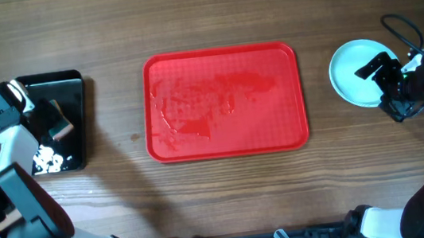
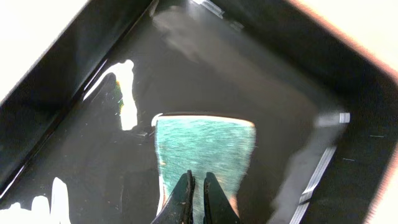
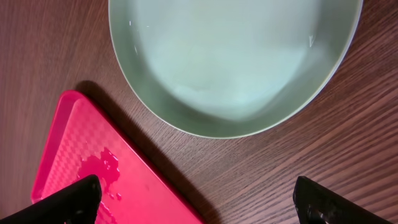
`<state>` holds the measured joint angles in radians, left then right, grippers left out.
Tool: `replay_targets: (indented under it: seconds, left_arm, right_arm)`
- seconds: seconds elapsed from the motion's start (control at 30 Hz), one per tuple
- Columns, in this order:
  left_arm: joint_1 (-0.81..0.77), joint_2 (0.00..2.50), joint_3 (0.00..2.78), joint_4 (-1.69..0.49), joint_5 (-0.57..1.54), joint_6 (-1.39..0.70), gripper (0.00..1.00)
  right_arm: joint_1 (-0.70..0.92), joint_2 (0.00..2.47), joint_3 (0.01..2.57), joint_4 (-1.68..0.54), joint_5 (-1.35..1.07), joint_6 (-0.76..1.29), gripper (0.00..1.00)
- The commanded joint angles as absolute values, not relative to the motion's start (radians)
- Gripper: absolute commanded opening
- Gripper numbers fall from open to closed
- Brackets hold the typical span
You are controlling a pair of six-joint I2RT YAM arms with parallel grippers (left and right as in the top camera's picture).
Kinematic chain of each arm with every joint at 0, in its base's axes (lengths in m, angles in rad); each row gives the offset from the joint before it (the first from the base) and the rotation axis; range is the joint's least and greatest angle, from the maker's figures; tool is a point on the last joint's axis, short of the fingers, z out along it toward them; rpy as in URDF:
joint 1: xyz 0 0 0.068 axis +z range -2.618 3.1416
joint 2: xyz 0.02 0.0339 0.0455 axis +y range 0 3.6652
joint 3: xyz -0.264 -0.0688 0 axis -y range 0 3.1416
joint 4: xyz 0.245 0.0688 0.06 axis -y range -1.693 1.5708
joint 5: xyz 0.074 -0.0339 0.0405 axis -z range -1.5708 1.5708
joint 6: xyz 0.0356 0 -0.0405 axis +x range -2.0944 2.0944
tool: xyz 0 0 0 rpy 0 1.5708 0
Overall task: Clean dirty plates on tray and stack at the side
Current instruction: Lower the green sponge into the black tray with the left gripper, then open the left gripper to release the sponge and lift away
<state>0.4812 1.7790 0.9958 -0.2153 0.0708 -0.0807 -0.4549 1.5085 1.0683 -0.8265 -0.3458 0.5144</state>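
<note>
The red tray [image 1: 228, 137] lies mid-table with no plates on it, only wet smears. Its corner shows in the right wrist view [image 3: 74, 162]. Pale mint plates [image 1: 348, 71] sit on the table right of the tray; I cannot tell how many are stacked. The top one looks clean in the right wrist view [image 3: 236, 56]. My right gripper [image 1: 385, 87] [image 3: 199, 202] is open and empty, over the plates. My left gripper [image 1: 54, 122] [image 2: 196, 199] is shut on a teal-faced sponge [image 2: 205, 143], low inside the black tray.
The smaller glossy black tray [image 1: 72, 83] [image 2: 93, 74] stands at the far left, with white bits [image 1: 48, 160] at its near end. Cables run by the right arm at the table's right edge.
</note>
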Motion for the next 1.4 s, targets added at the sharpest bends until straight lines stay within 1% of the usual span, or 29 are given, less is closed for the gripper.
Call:
replay_targets:
  seconds: [0.0,0.23,0.37,0.5,0.6,0.63,0.73,0.83,1.0,1.23,1.37]
  left_arm:
    - [0.491,1.846,1.006,-0.19,0.033,-0.08,0.04]
    - [0.491,1.861,1.007,-0.167,0.046,-0.087,0.04]
    - [0.491,1.802,1.007,-0.183,0.134,-0.088,0.04]
    - [0.486,1.672,1.007,-0.216,0.245,-0.144,0.04]
    - [0.482,1.615,1.006,-0.29,0.23,-0.142,0.04]
    - [0.482,1.61,1.006,-0.344,0.209,-0.142,0.04]
    - [0.482,1.622,0.994,-0.392,0.204,-0.143,0.04]
    - [0.482,1.637,0.97,-0.398,0.189,-0.143,0.04]
    - [0.482,1.689,0.961,-0.408,0.094,-0.143,0.04]
    - [0.482,1.774,0.961,-0.396,0.092,-0.143,0.04]
    - [0.482,1.771,0.962,-0.377,0.106,-0.167,0.04]
  right_arm:
    - [-0.452,1.5,1.069,-0.823,-0.329,0.498,1.0]
    - [-0.452,1.5,1.069,-0.819,-0.329,0.5,1.0]
    - [-0.452,1.5,1.069,-0.82,-0.33,0.5,1.0]
    - [-0.452,1.5,1.069,-0.824,-0.33,0.5,1.0]
    - [-0.452,1.5,1.069,-0.824,-0.33,0.5,1.0]
    - [-0.452,1.5,1.069,-0.825,-0.33,0.5,1.0]
    - [-0.452,1.5,1.069,-0.828,-0.334,0.5,1.0]
    - [-0.452,1.5,1.069,-0.835,-0.333,0.497,1.0]
    - [-0.452,1.5,1.069,-0.839,-0.332,0.496,1.0]
    - [-0.452,1.5,1.069,-0.828,-0.333,0.499,1.0]
    - [-0.452,1.5,1.069,-0.828,-0.334,0.499,1.0]
